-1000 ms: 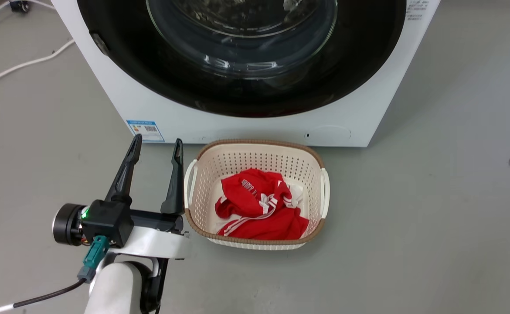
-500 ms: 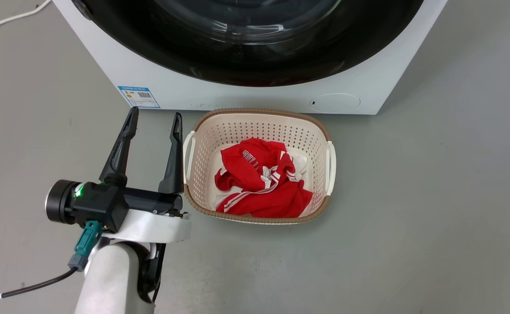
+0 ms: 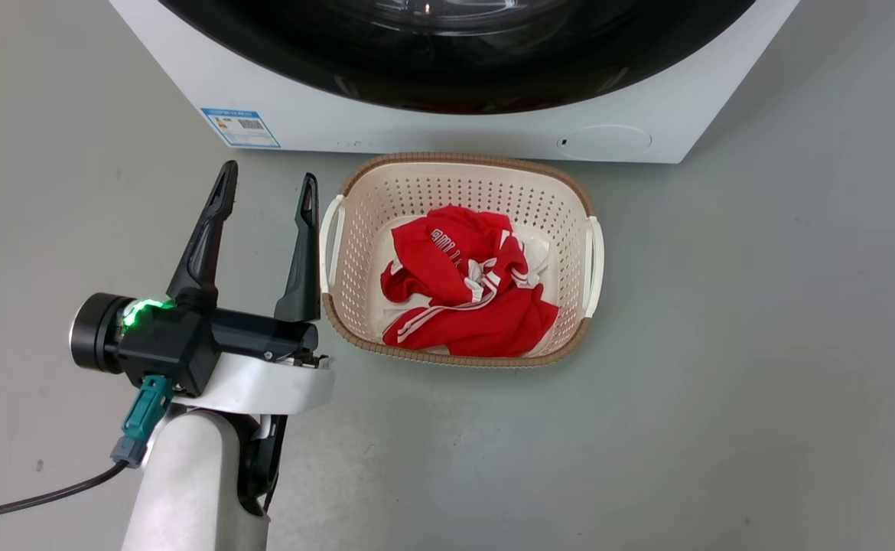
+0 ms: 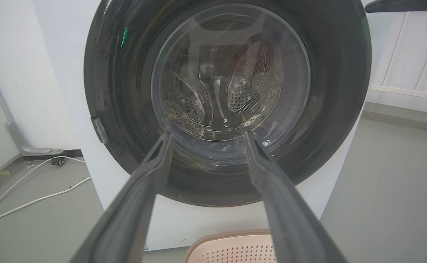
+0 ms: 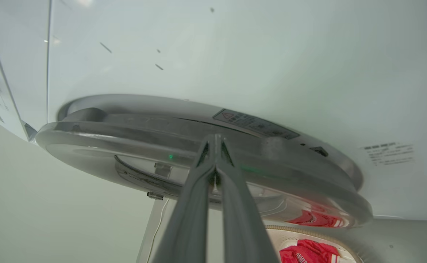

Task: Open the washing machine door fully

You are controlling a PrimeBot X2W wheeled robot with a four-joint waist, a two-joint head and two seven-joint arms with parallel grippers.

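Note:
The white washing machine [image 3: 447, 134] fills the top of the head view, with the black lower rim of the washing machine door [image 3: 455, 84] slightly off its front on the right. My left gripper [image 3: 269, 172] hovers open and empty at lower left, beside the basket. In the left wrist view my left gripper [image 4: 207, 134] points at the slightly open door [image 4: 118, 91] and its glass window [image 4: 231, 73]. My right gripper [image 4: 368, 7] shows at the door's upper right. In the right wrist view my right gripper [image 5: 215, 140] is shut, tips at the edge of the door's rim [image 5: 126, 126].
A cream laundry basket [image 3: 459, 170] holding a red garment [image 3: 463, 291] stands on the grey floor right before the machine. A blue sticker [image 3: 239, 127] and a round flap [image 3: 606, 141] mark the machine's lower front. White cables [image 4: 34, 199] lie on the floor to the machine's left.
The head camera has tilted down: machine and basket have slid up the picture, showing less of the door. My left gripper stays open beside the basket.

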